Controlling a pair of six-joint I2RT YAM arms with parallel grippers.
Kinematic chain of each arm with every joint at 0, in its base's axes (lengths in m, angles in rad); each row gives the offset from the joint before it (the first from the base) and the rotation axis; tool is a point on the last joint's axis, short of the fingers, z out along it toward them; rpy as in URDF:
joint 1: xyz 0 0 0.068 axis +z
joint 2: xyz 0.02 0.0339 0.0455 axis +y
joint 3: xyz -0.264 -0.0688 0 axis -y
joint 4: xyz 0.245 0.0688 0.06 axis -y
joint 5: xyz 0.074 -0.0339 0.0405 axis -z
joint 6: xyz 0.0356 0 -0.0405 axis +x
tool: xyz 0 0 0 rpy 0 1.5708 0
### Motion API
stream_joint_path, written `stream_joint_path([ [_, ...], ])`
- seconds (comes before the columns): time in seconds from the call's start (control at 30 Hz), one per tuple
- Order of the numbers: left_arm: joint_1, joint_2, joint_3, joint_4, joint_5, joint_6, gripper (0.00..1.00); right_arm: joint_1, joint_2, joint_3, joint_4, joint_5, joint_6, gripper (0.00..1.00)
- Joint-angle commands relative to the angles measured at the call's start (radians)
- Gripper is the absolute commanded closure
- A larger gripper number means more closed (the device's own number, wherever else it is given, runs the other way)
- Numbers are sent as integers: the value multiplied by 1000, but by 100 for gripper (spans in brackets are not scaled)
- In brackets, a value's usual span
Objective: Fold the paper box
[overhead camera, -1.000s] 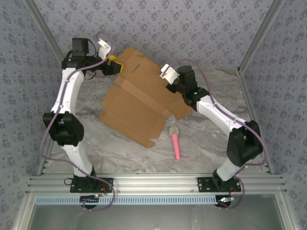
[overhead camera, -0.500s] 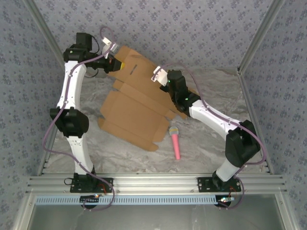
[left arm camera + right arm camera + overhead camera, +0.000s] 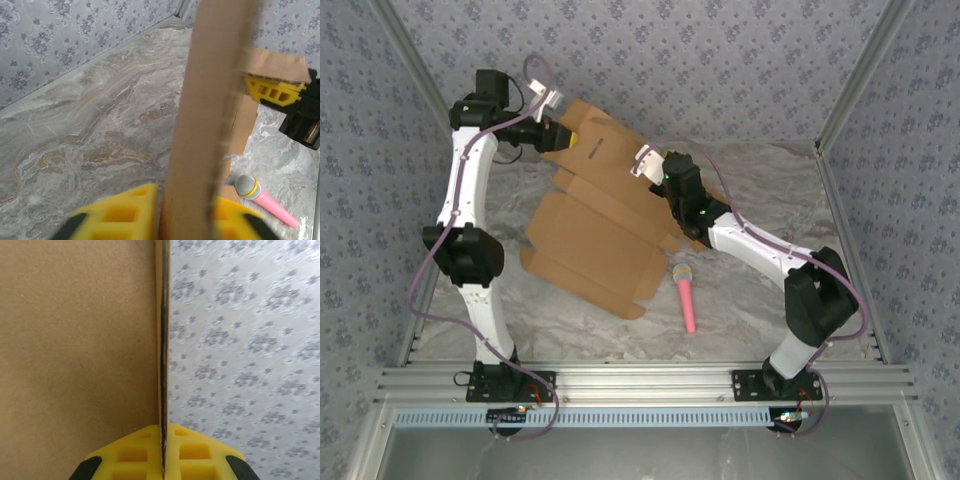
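Up close the right fingers (image 3: 163,450) are clamped tight on the paper box (image 3: 605,215) edge and the left fingers (image 3: 170,212) straddle another flap, while from overhead the sheet tilts up toward the desk's (image 3: 770,190) far edge, pink microphone (image 3: 684,297) beside it.

Brown paper box (image 3: 595,235), pink mic (image 3: 686,300), grey marbled table (image 3: 760,290), yellow tool pads (image 3: 165,452)

Matt brown cardboard of the paper box (image 3: 595,225) is seen against a glossy marble-patterned tabletop (image 3: 760,290), a smooth pink plastic toy microphone (image 3: 685,297) alongside.
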Motion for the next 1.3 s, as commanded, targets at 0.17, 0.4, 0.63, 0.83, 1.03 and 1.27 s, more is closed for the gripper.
stream_joint_path([
  [0.17, 33, -142, -210, 238, -284, -308, 53, -74, 29, 279, -591, -219, 360, 100],
  [0.4, 18, -418, -705, 655, -423, -564, 52, -144, 142, 535, -945, -416, 569, 100],
  [0.63, -113, -566, -1055, 891, -506, -616, 51, -182, 294, 746, -1130, -536, 601, 100],
  [0.83, -197, -495, -1108, 921, -547, -589, 51, -176, 392, 880, -1222, -525, 615, 100],
  [1.03, -267, -362, -1110, 971, -562, -597, 53, -169, 458, 968, -1290, -469, 636, 100],
  [1.27, -326, -200, -1113, 1079, -568, -587, 60, -156, 503, 1015, -1324, -396, 650, 100],
])
